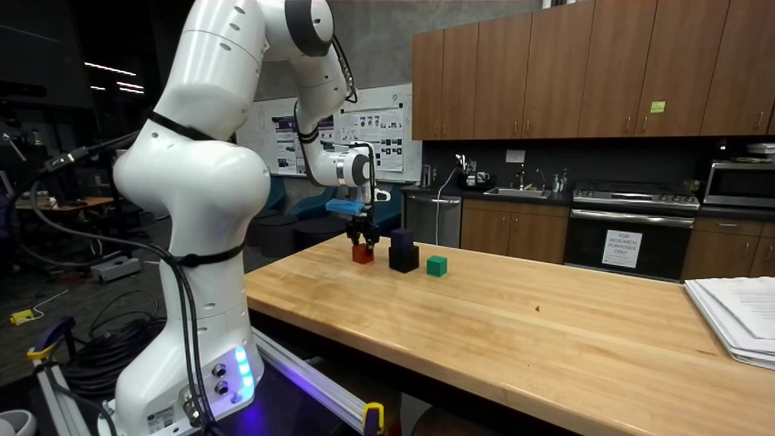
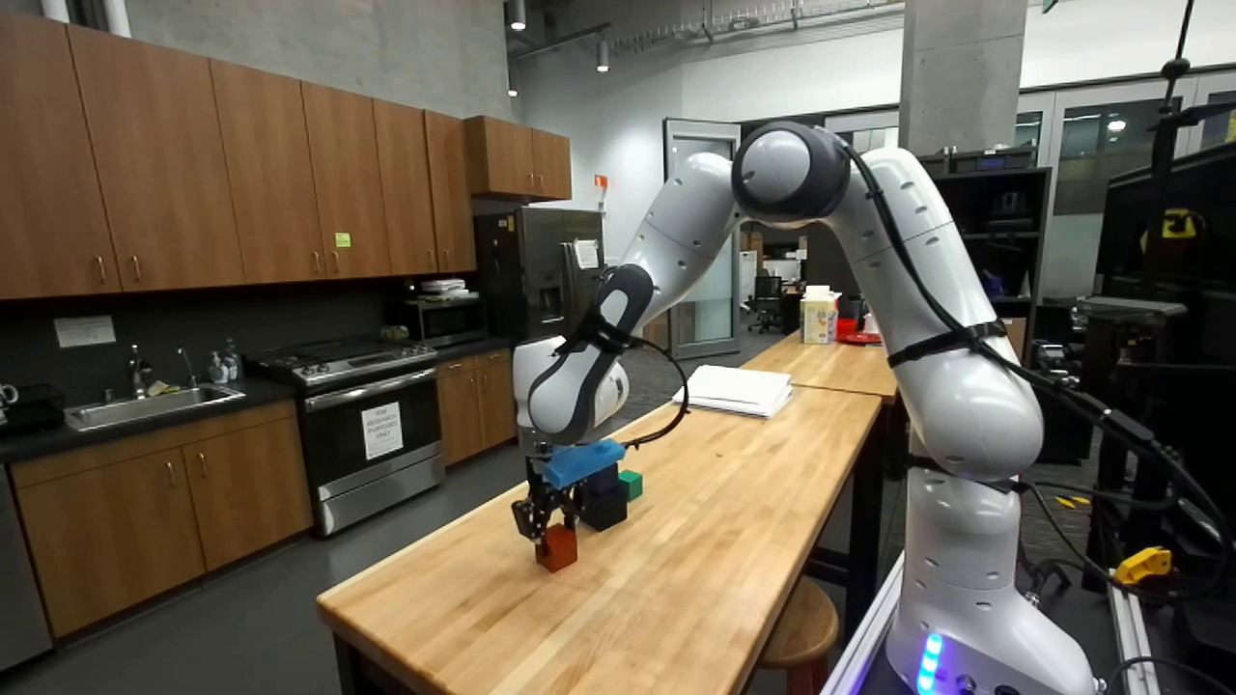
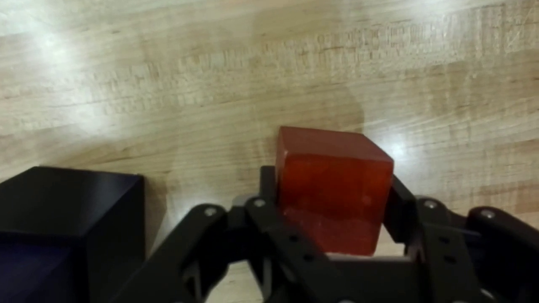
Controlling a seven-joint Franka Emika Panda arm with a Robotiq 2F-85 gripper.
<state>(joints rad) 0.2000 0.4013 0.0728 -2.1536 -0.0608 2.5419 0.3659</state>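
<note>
My gripper points down and is closing on a red block. In the wrist view the fingers touch both sides of the red block, which sits slightly skewed between them. The block rests on the table. It also shows in an exterior view. Beside it stands a larger black block with a dark blue block on top; both show at the wrist view's left. A small green block stands beyond the stack, outside the wrist view.
The blocks stand on a long wooden table. A stack of white papers lies farther along it, also seen in an exterior view. A blue piece is mounted above the gripper. Kitchen counters with a sink and stove stand behind.
</note>
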